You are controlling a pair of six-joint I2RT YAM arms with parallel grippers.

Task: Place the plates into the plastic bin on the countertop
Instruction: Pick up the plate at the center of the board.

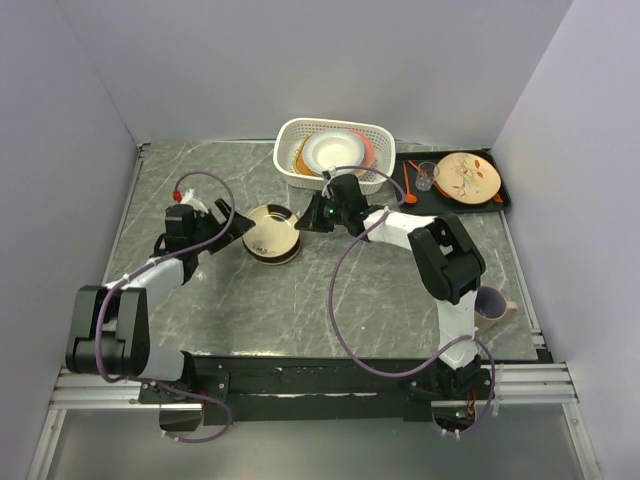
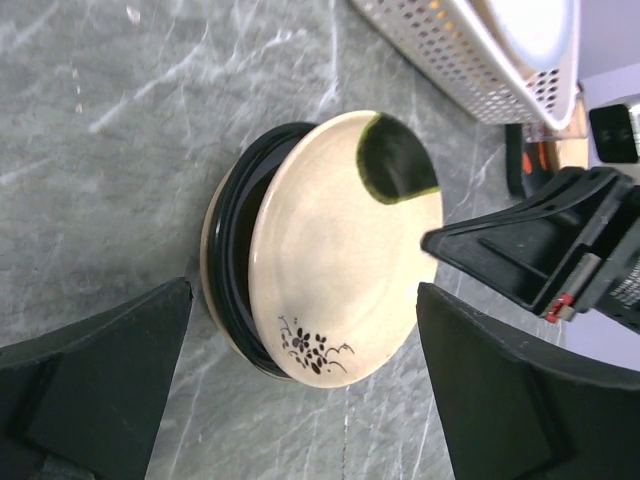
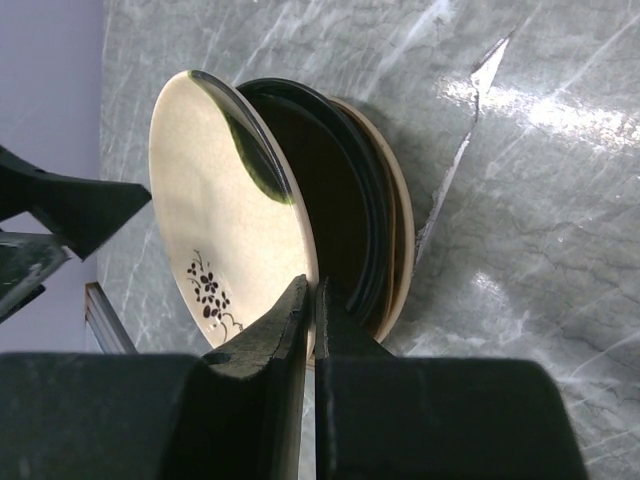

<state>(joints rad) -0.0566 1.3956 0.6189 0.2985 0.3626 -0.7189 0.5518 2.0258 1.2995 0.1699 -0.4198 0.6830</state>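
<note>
A cream plate (image 3: 215, 200) with a dark green patch and a black flower sprig is tilted up off a stack: a black plate (image 3: 330, 170) lying on a tan plate (image 3: 400, 230). My right gripper (image 3: 311, 290) is shut on the cream plate's rim. The stack (image 1: 272, 238) lies mid-table on the countertop (image 1: 300, 310). My left gripper (image 2: 303, 330) is open, its jaws on either side of the cream plate's (image 2: 330, 250) lower edge and not touching it. The white plastic bin (image 1: 285, 160) at the back holds a white plate (image 1: 335, 150) and an orange one (image 1: 368, 150).
A flat black tray (image 1: 503, 205) at the back right holds a cream plate with red-orange leaf marks (image 1: 467, 175), a glass (image 1: 428, 175) and an orange spoon (image 1: 408, 185). A cup (image 1: 492, 303) stands near the right arm's base. Walls close in the left, back and right.
</note>
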